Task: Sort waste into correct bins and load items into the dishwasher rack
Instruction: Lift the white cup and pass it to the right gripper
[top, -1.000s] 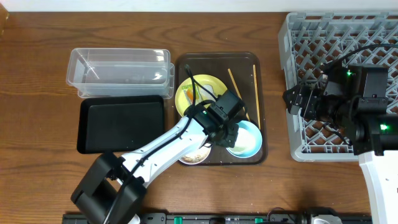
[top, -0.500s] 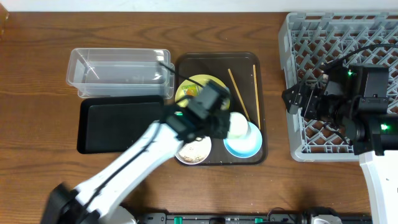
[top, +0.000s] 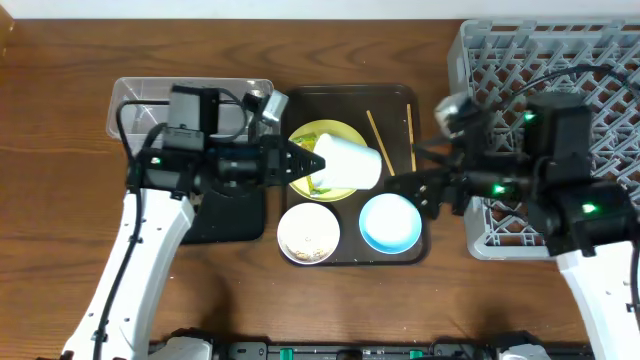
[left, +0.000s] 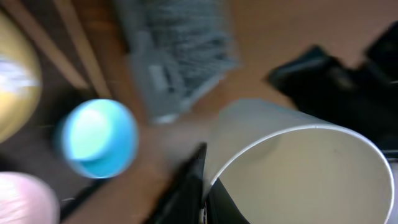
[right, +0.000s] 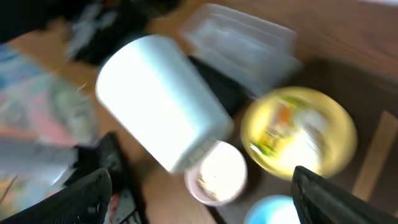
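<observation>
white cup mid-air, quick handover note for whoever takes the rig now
Grippers: left gripper shut on the white cup at its rim, cup sideways above the yellow-green plate; right gripper open, facing the cup, not touching.
On the brown tray: plate, white bowl, light blue bowl, chopsticks.
Done: nothing seen in the dishwasher rack.
To do: load all items, bin the wrapper.

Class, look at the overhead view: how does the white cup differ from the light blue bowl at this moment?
The white cup is gripped by the left gripper and held above the brown tray; the light blue bowl rests on that tray, untouched. The cup is tipped on its side; the bowl stands upright. The cup is tall-sided, the bowl shallow. Both look empty.
</observation>
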